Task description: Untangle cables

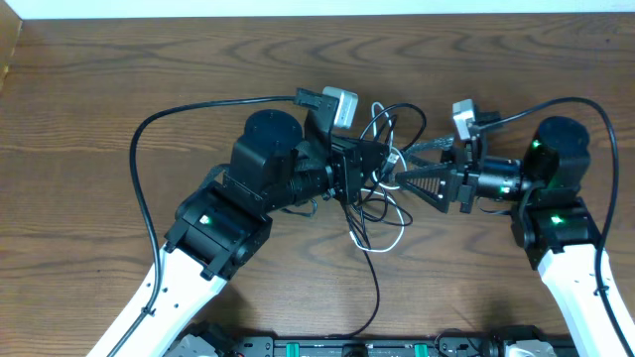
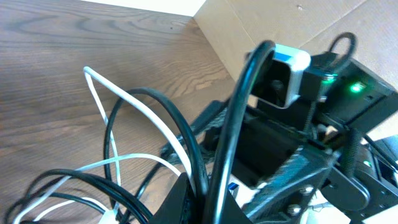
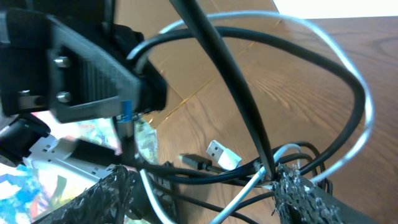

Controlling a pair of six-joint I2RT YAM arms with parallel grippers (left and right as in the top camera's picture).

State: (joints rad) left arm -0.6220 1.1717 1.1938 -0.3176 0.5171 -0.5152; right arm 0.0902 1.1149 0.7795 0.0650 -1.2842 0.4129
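The cables (image 1: 389, 210) form a knot of thin black cords and one white cord in the air above the wooden table (image 1: 99, 79), between the two arms. My left gripper (image 1: 380, 161) is shut on a black cord (image 2: 231, 137) and the white cord (image 2: 127, 102), which rise out of its jaws (image 2: 205, 202). From the right, my right gripper (image 1: 402, 165) reaches in open, its fingers (image 3: 297, 193) wide apart around several strands (image 3: 205, 200) that cross the gap. A white USB plug (image 3: 222, 153) and a black plug (image 3: 196, 162) hang in the air beyond them.
Thick black arm cables arc over the table at the left (image 1: 149, 129) and right (image 1: 595, 109). One thin black cord (image 1: 375, 288) trails toward the front edge. A cardboard surface (image 2: 280, 25) stands beyond the table. The two grippers nearly touch.
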